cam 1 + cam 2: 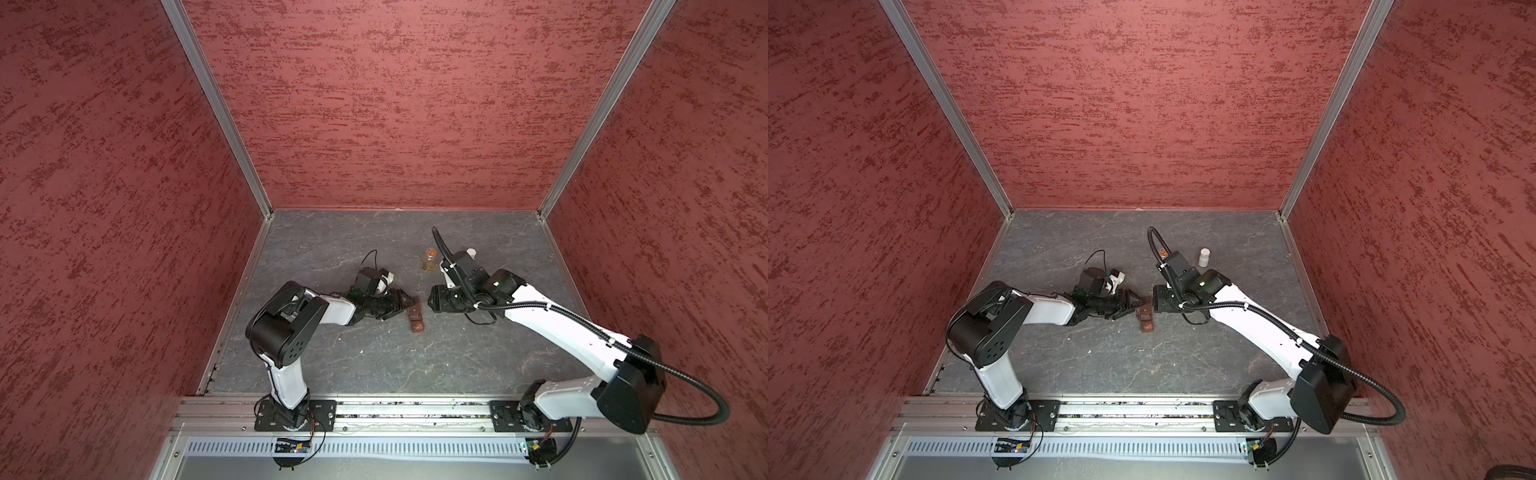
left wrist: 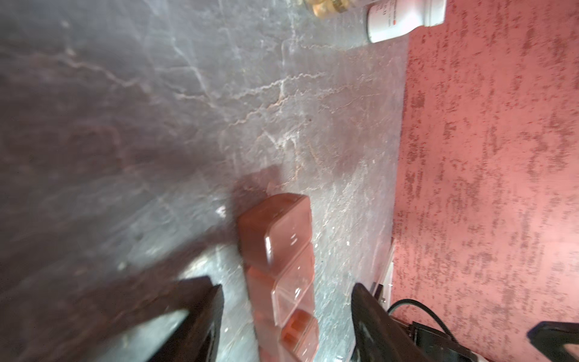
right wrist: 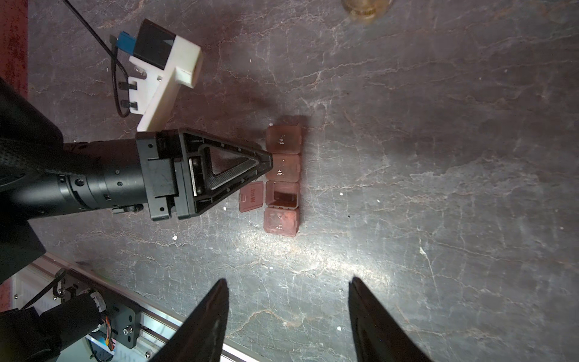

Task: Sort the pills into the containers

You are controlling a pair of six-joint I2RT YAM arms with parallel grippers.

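The containers [image 1: 416, 318] [image 1: 1145, 319] are a short brown strip of several square compartments on the grey table, between the two arms. One compartment [image 3: 281, 194] stands open, its lid [image 3: 250, 197] flipped out flat toward the left arm. My left gripper [image 2: 288, 285] [image 1: 405, 305] is open and low at the strip's far end. The strip [image 2: 282, 266] lies between the jaws with a gap on each side. My right gripper [image 3: 289, 279] [image 1: 432, 301] is open and empty, hovering just right of the strip. Small white bits [image 3: 174, 237] [image 1: 360, 352] lie loose on the table. I cannot tell whether they are pills.
An amber bottle with an orange cap [image 1: 430, 259] stands behind the strip. A small white bottle [image 1: 1204, 257] stands to its right, behind the right wrist. Red walls enclose the table on three sides, and a metal rail [image 1: 415, 409] runs along the front.
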